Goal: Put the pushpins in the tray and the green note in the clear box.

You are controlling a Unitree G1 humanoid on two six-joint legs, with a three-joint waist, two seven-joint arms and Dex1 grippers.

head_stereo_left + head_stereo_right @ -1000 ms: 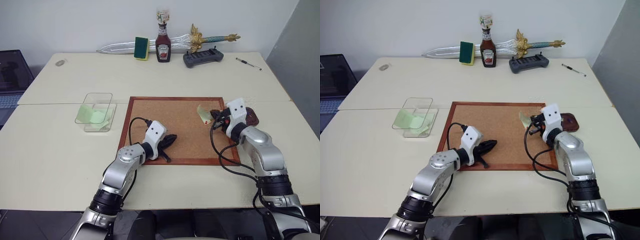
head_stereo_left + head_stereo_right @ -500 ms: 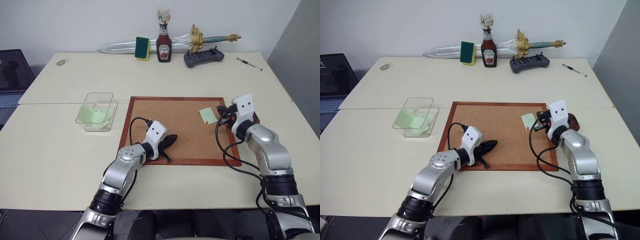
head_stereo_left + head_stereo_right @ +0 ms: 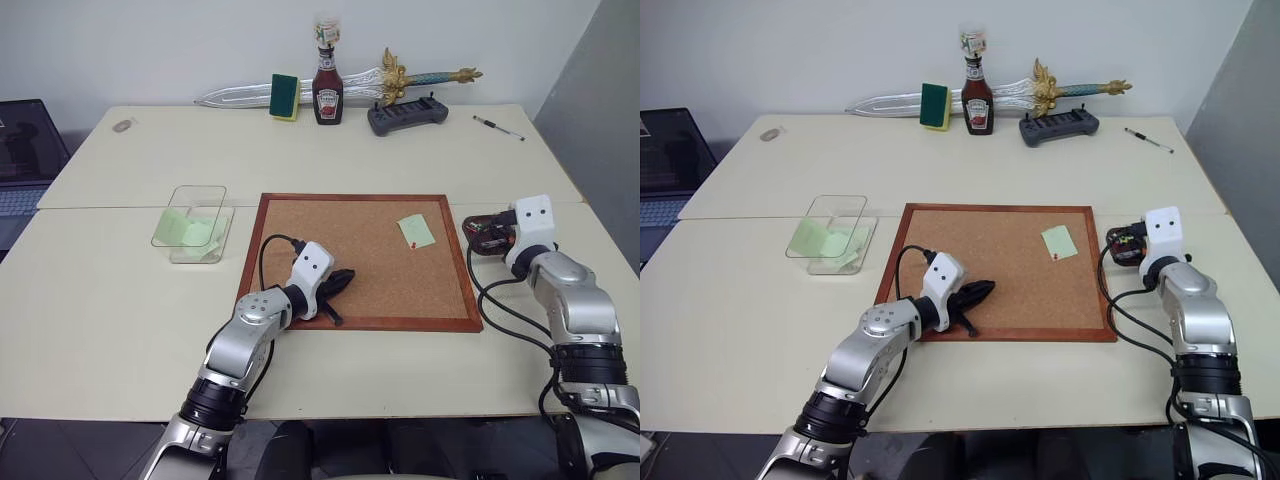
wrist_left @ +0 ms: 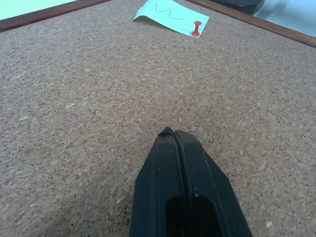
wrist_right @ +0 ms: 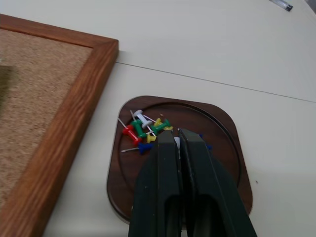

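The green note (image 3: 416,230) lies flat on the cork board (image 3: 340,225) near its right side, pinned by a red pushpin (image 4: 196,29). My right gripper (image 5: 176,132) is shut just above the dark brown tray (image 5: 128,182), which sits past the board's right frame and holds several coloured pushpins (image 5: 140,131). Whether a pin sits between its tips I cannot tell. My left gripper (image 3: 345,277) rests shut on the cork near the board's front edge, well short of the note. The clear box (image 3: 198,188) stands left of the board with pale green papers inside.
Along the table's back edge lie a toy sword (image 3: 250,93), a green-and-yellow sponge (image 3: 283,96), a ketchup bottle (image 3: 326,90), a black controller (image 3: 406,115) and a pen (image 3: 497,127). A laptop (image 3: 20,150) sits off the left side.
My right gripper has swung right, off the note and over the board's frame to the tray. The note's raised corner has dropped flat. The left arm has not moved.
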